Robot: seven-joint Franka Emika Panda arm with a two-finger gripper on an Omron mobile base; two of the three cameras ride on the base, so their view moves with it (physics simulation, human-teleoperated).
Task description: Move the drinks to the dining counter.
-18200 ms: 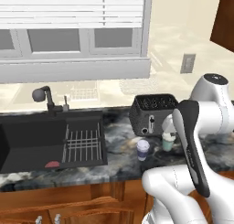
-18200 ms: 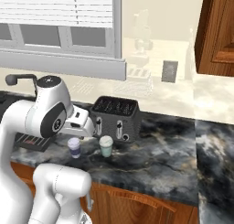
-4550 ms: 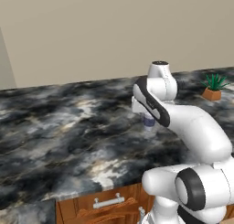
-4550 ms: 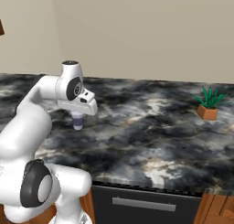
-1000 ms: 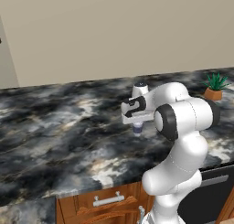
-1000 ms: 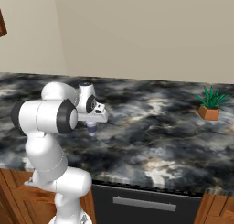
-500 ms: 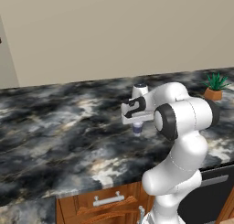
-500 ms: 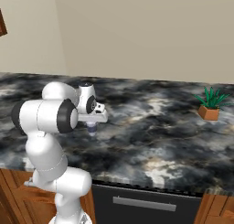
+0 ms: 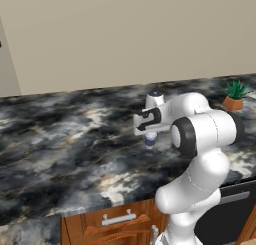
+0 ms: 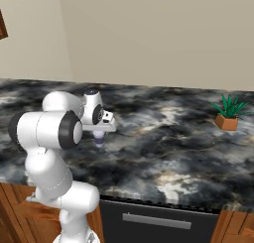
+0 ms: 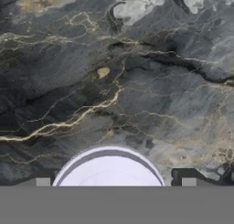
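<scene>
A purple-blue paper cup [image 9: 150, 140] with a white lid [image 11: 109, 168] stands upright on the black marble dining counter [image 9: 70, 139], near its middle. My gripper [image 9: 150, 134] hangs straight over the cup [image 10: 99, 137], one finger on each side. In the hand view the two dark fingertips [image 11: 43, 182] stand a little clear of the lid's rim, so the gripper [image 11: 115, 182] is open around the cup. From the right base view, the hand [image 10: 101, 119] covers the cup's top.
A small potted plant [image 9: 234, 95] in an orange pot sits at the counter's far right [image 10: 227, 115]. A beige wall runs behind the counter. Wooden cabinets with a drawer handle [image 9: 120, 220] lie below the front edge. Bare marble [image 11: 114, 81] spreads around the cup.
The base has driven from the sink counter to this one. Since several seconds ago the arm folded in and brought the cup slightly left and down. Over the last second the arm moves a little.
</scene>
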